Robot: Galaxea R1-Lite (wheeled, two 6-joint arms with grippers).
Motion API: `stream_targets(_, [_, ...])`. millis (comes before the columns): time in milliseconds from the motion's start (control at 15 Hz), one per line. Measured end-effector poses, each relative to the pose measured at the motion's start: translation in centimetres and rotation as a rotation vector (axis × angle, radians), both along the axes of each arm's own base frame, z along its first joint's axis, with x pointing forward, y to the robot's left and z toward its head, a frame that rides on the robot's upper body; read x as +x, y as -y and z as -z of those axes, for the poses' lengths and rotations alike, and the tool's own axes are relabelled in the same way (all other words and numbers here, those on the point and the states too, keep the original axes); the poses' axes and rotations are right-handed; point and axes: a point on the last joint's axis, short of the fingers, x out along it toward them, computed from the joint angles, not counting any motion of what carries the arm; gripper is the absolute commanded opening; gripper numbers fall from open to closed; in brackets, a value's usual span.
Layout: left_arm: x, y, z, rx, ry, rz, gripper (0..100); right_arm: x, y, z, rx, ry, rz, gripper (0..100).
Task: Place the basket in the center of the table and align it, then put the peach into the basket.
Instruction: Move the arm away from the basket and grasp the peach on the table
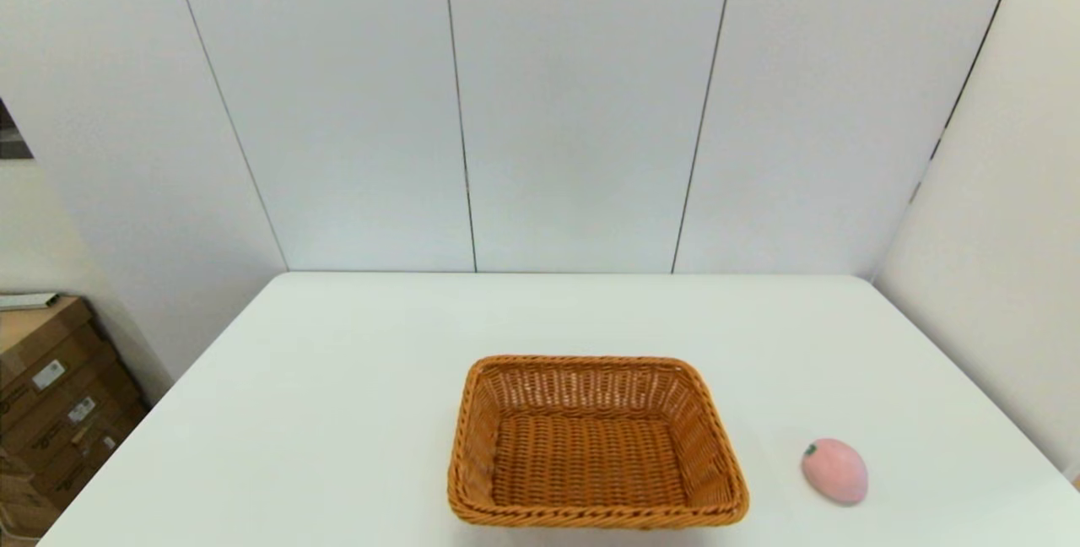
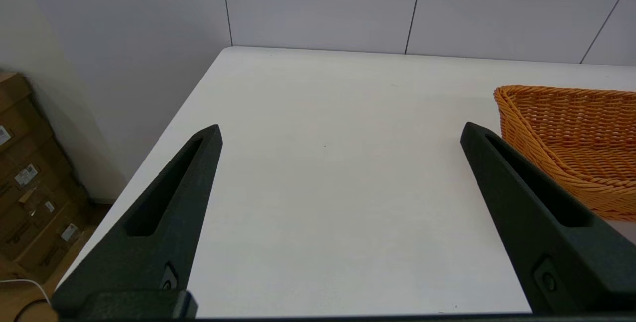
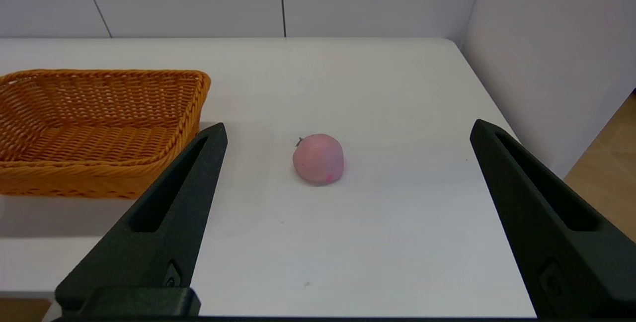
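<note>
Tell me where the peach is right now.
The peach lies on the table near its front edge on the robot's right, apart from the basket, outside it.

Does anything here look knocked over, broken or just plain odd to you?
Nothing stands out. The basket sits upright and intact on the white table, empty. The peach lies on its side on the table to the basket's right, apart from it. Both grippers, left and right, are open and hold nothing.
</note>
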Motion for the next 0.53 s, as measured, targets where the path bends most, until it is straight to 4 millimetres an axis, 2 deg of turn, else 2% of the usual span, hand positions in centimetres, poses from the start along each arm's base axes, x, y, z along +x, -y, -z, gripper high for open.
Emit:
stream_targets(200, [0.0,0.0,0.0,-0.001,-0.001,0.001,100,3.0,0.0,-2.6,-0.036,-0.195,-0.014,100])
stream_targets(400, [0.0,0.0,0.0,0.002,-0.001,0.001,100,9.1,-0.1,-3.5,-0.082,-0.445,-0.038,100])
stream_targets(533, [0.0,0.0,0.0,0.0,-0.001,0.0,100,13.8,-0.2,-2.4,-0.102,-0.606,-0.054,100])
